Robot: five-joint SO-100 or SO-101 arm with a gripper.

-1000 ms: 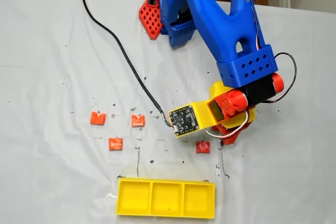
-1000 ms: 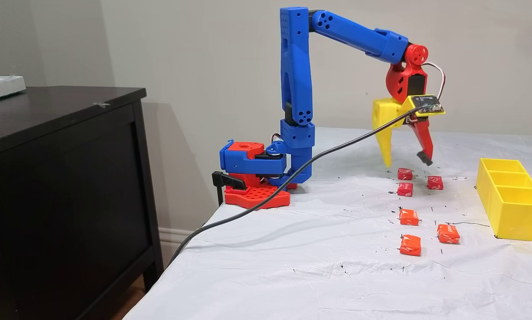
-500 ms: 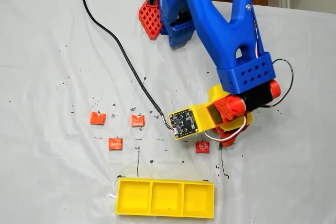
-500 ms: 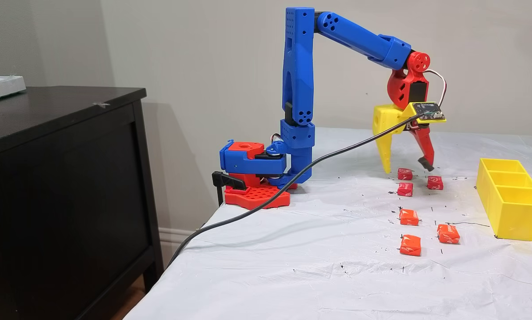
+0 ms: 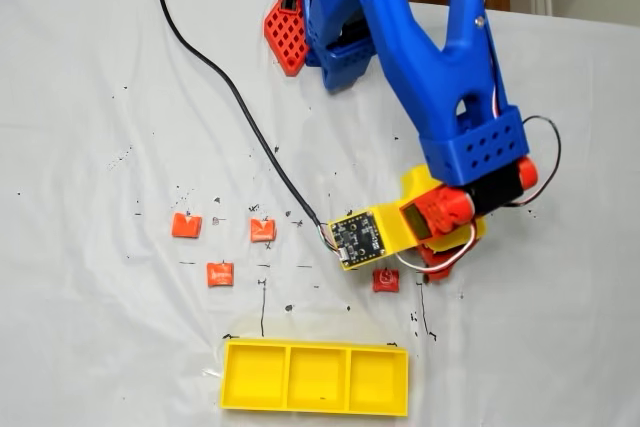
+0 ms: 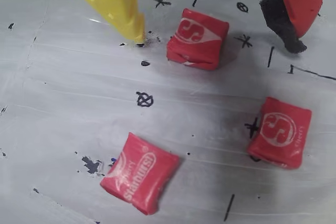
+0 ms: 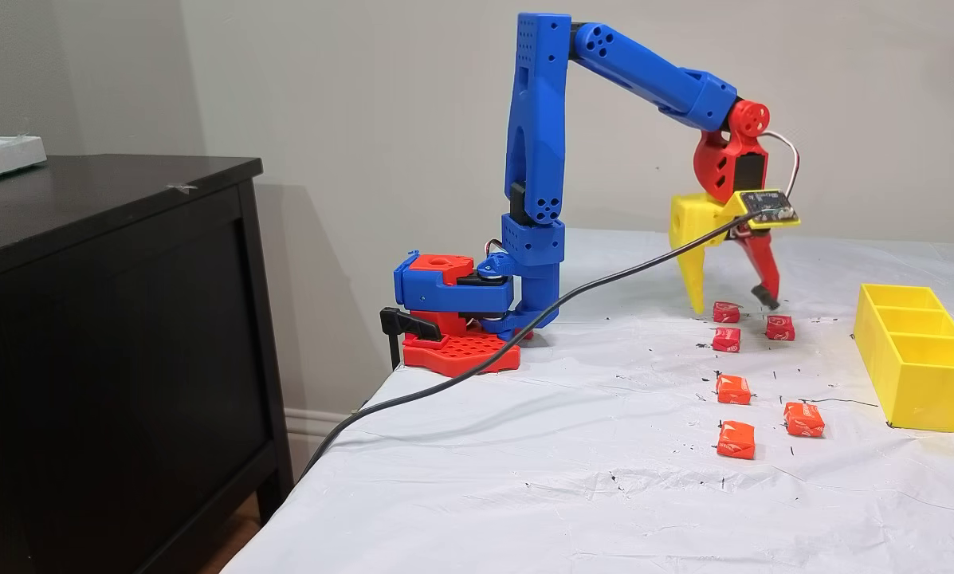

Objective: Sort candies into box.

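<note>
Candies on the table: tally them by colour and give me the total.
Red candies: 3
Orange candies: 3
Total: 6, all lying on the white table cover; none is in the yellow box yet.

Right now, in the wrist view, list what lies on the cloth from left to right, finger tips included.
Yellow fingertip → lower-left red candy → upper red candy → right red candy → red finger's black tip. The end effector is open, its tips on either side of the upper candy.
</note>
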